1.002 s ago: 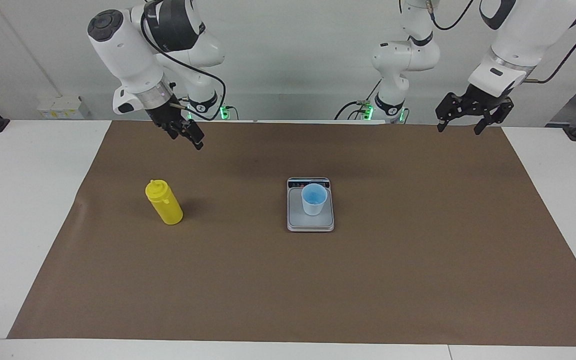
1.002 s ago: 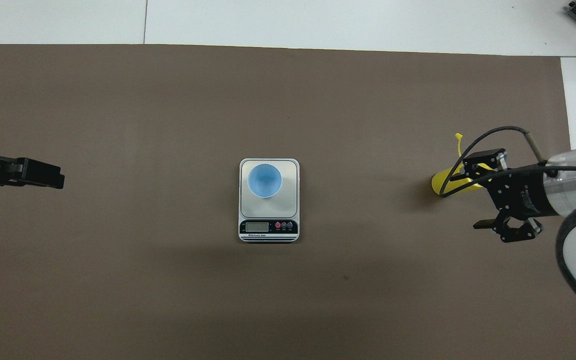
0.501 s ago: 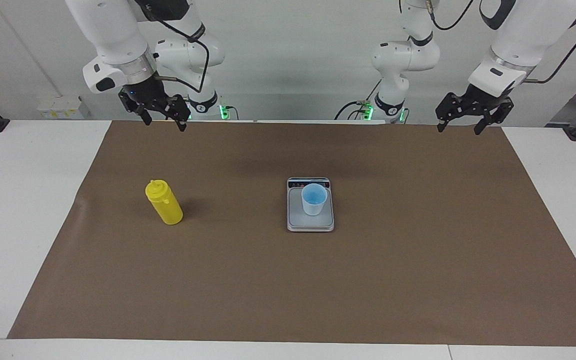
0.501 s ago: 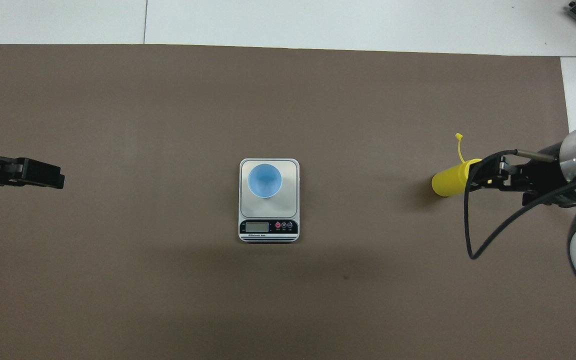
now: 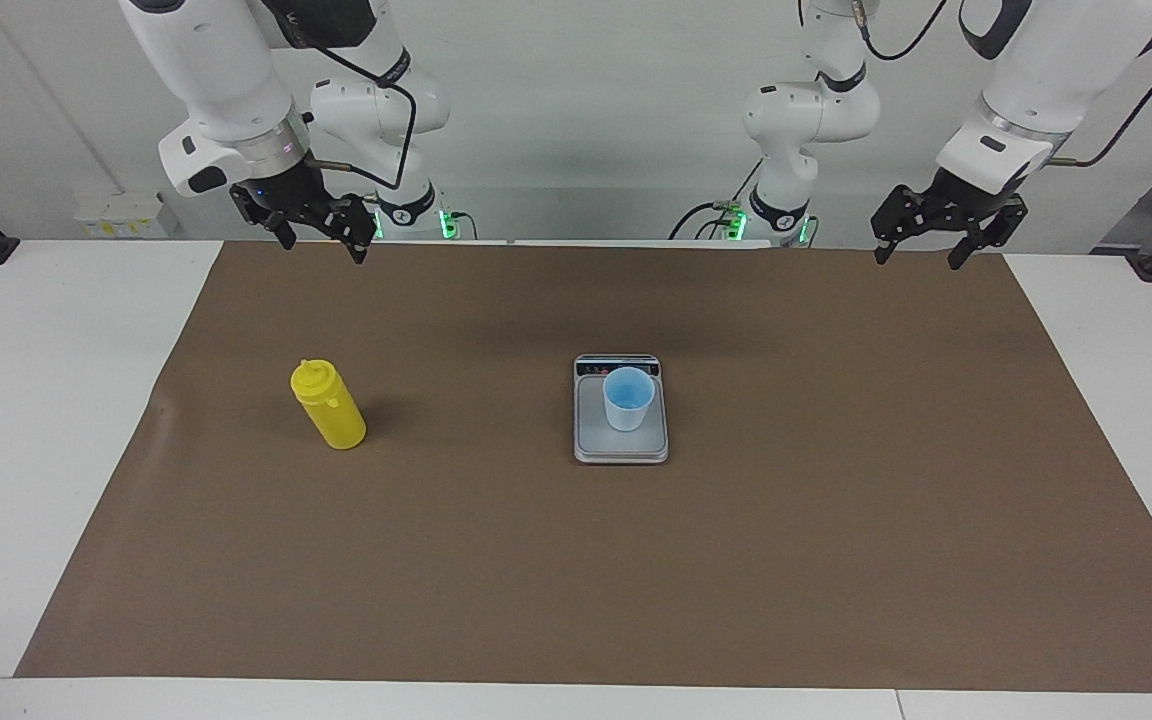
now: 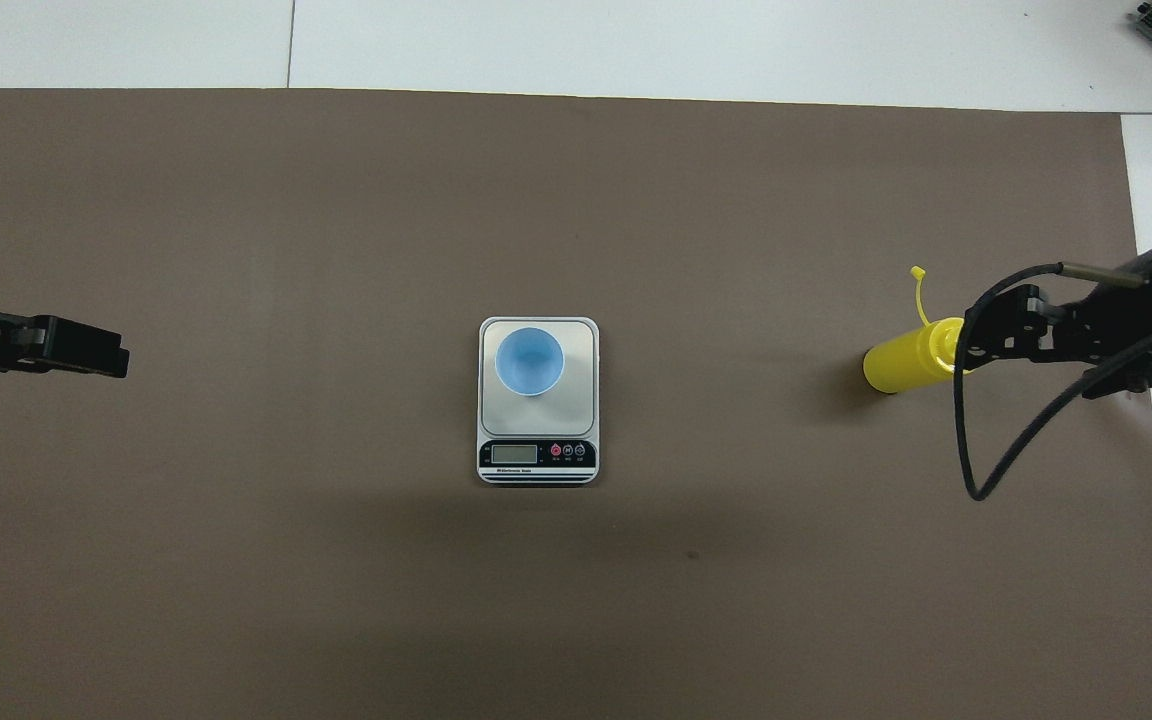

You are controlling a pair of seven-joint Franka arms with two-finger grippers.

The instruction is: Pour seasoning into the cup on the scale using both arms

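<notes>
- Covering most of the white table [image 5: 56, 420] is a brown mat [image 5: 576, 560], which leaves wide white margins at the table's sides and carries every loose thing here
- The right arm [image 5: 226, 90] reaches in over the mat's side at its own end; the right gripper [image 5: 321, 235] hangs above that side with its fingers spread apart, empty (from overhead it overlaps the bottle's top, but the facing view shows it raised well clear)
- The left arm [image 5: 1036, 90] waits over the mat's other side, and the left gripper [image 5: 921, 250] hangs there with fingers apart, holding nothing
- The scale [image 5: 621, 440] lies flat at the middle of the mat, its dark display strip on the short edge toward the robots
- The seasoning [image 5: 331, 410], a yellow squeeze bottle, stands upright on the mat toward the right arm's end, well apart from the scale and about level with it; its small tethered cap [image 6: 918, 272] sticks out to one side
- The cup [image 5: 627, 398], light blue, stands upright on the scale's plate, toward the end away from the display
</notes>
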